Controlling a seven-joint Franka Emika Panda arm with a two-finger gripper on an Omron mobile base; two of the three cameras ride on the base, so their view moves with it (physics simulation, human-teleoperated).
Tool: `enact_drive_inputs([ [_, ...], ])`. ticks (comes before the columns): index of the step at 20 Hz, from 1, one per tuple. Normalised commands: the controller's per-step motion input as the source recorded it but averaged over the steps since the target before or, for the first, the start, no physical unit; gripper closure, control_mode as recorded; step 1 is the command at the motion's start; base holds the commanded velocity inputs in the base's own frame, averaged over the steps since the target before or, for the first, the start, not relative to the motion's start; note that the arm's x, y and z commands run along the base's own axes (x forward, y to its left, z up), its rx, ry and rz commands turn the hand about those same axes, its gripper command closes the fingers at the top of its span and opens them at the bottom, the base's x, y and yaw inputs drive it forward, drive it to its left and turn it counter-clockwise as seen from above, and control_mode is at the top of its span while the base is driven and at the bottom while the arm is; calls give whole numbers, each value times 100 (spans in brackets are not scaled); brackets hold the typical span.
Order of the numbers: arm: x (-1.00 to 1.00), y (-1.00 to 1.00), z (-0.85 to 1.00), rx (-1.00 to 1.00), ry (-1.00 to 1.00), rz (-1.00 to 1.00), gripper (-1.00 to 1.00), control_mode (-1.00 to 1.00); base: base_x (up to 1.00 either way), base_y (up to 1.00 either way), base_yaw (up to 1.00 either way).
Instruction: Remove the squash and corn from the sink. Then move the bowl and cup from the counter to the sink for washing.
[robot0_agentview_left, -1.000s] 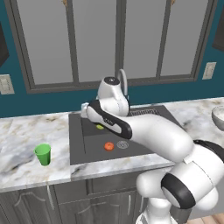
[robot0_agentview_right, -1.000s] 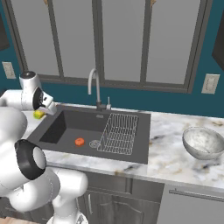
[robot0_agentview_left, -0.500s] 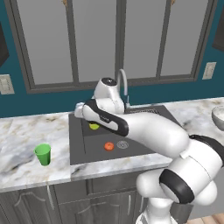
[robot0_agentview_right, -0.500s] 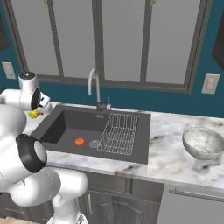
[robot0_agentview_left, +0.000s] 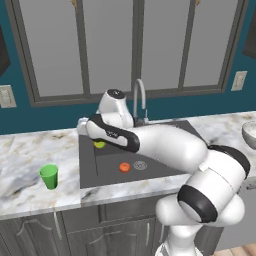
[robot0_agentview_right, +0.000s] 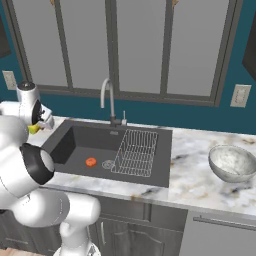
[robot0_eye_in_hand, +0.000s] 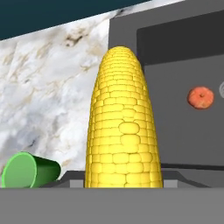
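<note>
Jaws held the corn lengthwise. Left base view: since a second ago the gripper had carried it leftward, now over the sink's left edge; squash lay beside the drain, cup upright on the counter. Right base view: bowl sat right of the sink, wire rack in the sink's right part.

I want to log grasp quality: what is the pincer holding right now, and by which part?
The pincer holds the corn, gripped at its near end; the cob's tapered tip points away from the hand, over the sink's left edge.
</note>
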Motion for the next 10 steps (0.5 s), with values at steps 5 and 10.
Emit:
enact_drive_inputs([
  [5,13,27,0,1,0,3,100,-100,0,0,0],
  [10,10,33,-2,1,0,1,100,-100,0,0,0],
])
